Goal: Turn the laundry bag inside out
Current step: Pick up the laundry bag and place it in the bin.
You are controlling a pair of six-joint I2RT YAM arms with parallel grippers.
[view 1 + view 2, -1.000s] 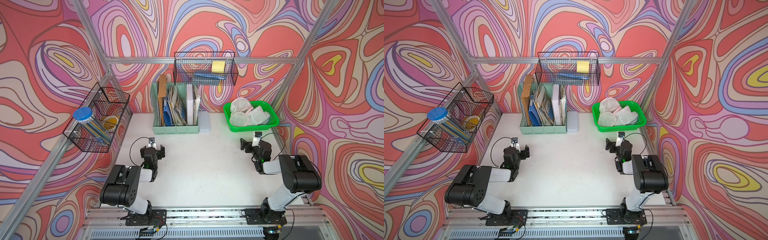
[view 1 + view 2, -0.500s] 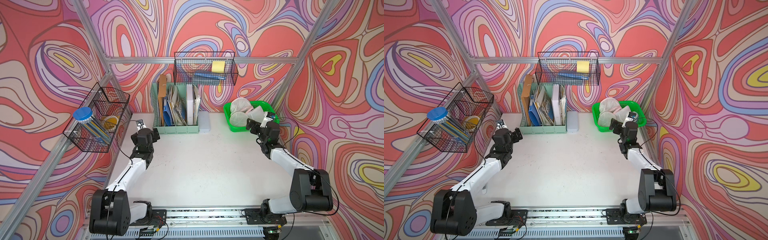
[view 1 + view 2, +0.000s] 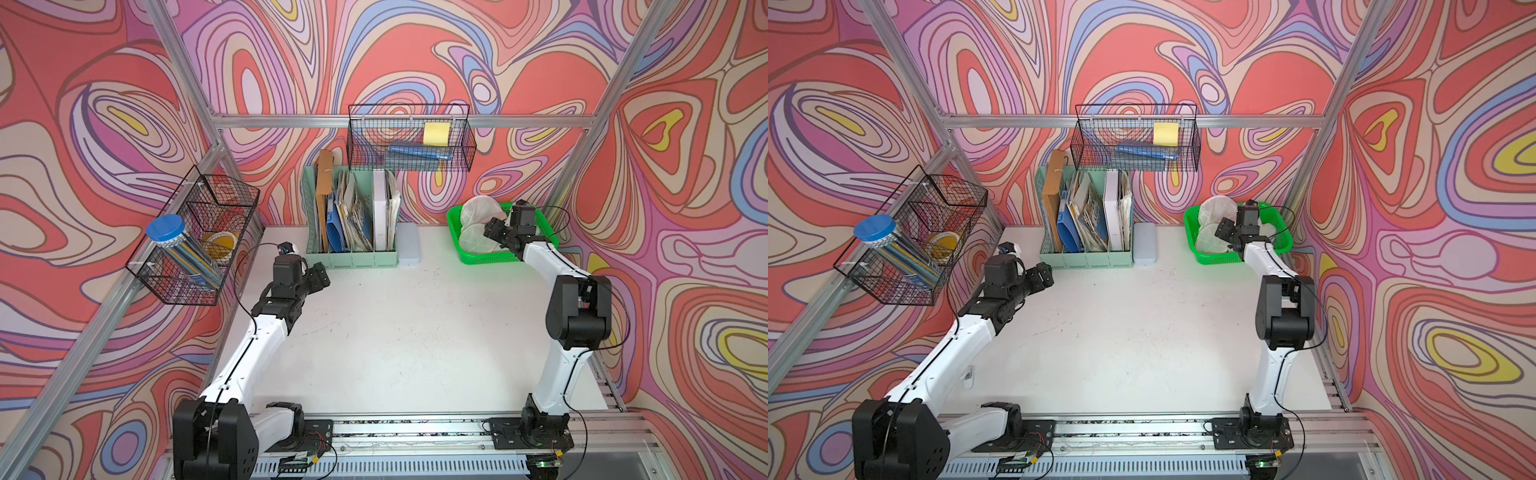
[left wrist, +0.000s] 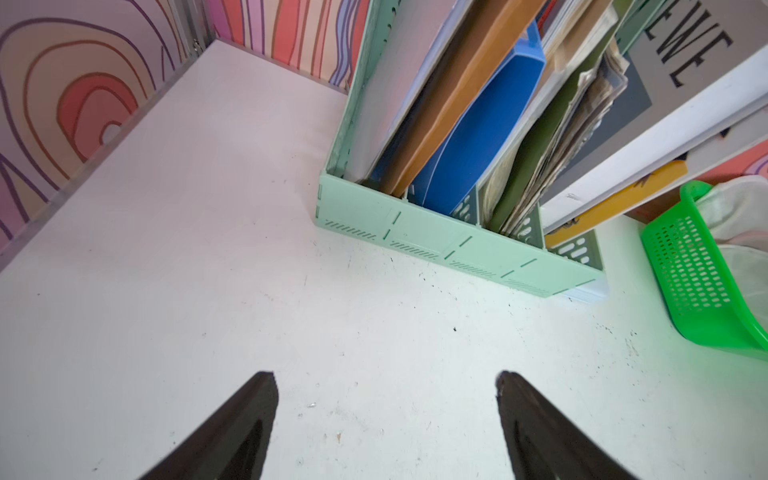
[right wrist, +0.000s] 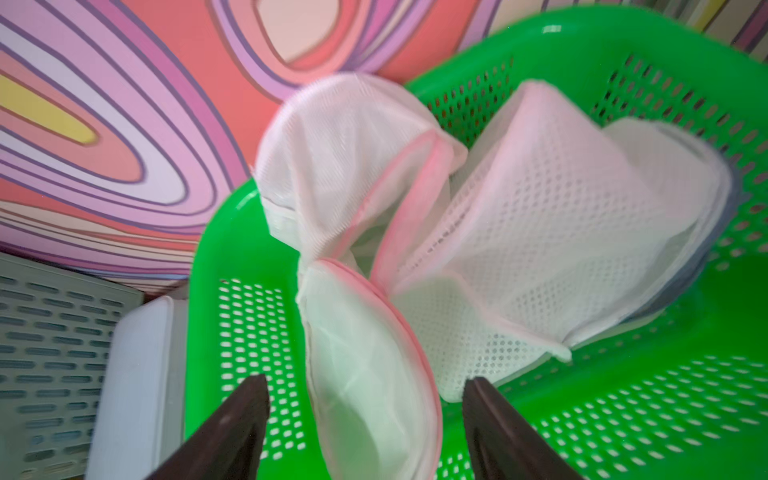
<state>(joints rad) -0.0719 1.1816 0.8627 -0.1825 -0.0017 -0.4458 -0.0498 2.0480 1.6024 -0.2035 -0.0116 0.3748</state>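
Nearest in, the white table (image 3: 395,340) lay bare. Over its left side the left gripper (image 4: 384,376) hung with jaws spread wide and nothing between them, just short of the mint file rack (image 3: 353,257).

Farther back, in the right rear corner, the right gripper (image 5: 365,379) was poised over the green basket (image 3: 490,259). Its jaws were parted either side of a pink-trimmed laundry bag (image 5: 365,419) lying among other mesh bags (image 5: 540,232). The wrist view was smeared, so whether the pads touched the mesh could not be told; it looked not.

So this was the fetch, with the turning itself not yet begun. Next, by my reading: pinch the bag by its trim, lift it alone clear of the basket, and carry it to the open table, where the left gripper can take the mouth.
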